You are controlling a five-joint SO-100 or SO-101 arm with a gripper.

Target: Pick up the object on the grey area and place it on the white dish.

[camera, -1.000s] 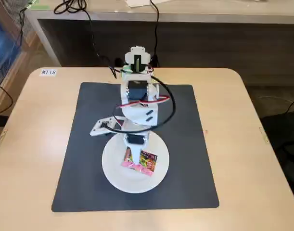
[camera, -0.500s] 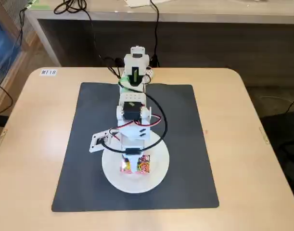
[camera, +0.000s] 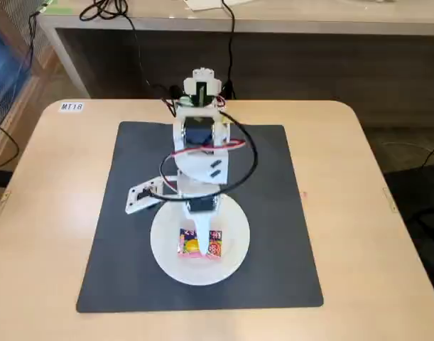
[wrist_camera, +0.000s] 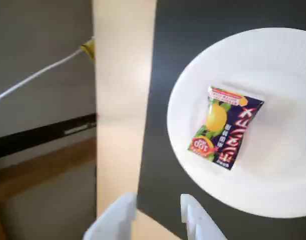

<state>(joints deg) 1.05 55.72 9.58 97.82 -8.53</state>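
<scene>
The snack packet (camera: 214,245), purple-pink with a yellow centre, lies flat on the white plate (camera: 167,259), which sits on the front half of the dark grey mat (camera: 273,206). In the fixed view my gripper (camera: 200,240) hangs over the plate and a white finger covers the packet's middle. In the wrist view the packet (wrist_camera: 224,127) lies free on the plate (wrist_camera: 278,180), apart from my gripper (wrist_camera: 158,202). The two white fingers stand apart at the bottom edge with nothing between them. The mat (wrist_camera: 163,75) runs under the plate.
The light wooden tabletop (camera: 366,213) surrounds the mat. The arm's base (camera: 200,92) stands at the mat's far edge with cables running back. A shelf or bench edge (camera: 273,25) is behind the table. A white cable (wrist_camera: 37,75) shows off the table.
</scene>
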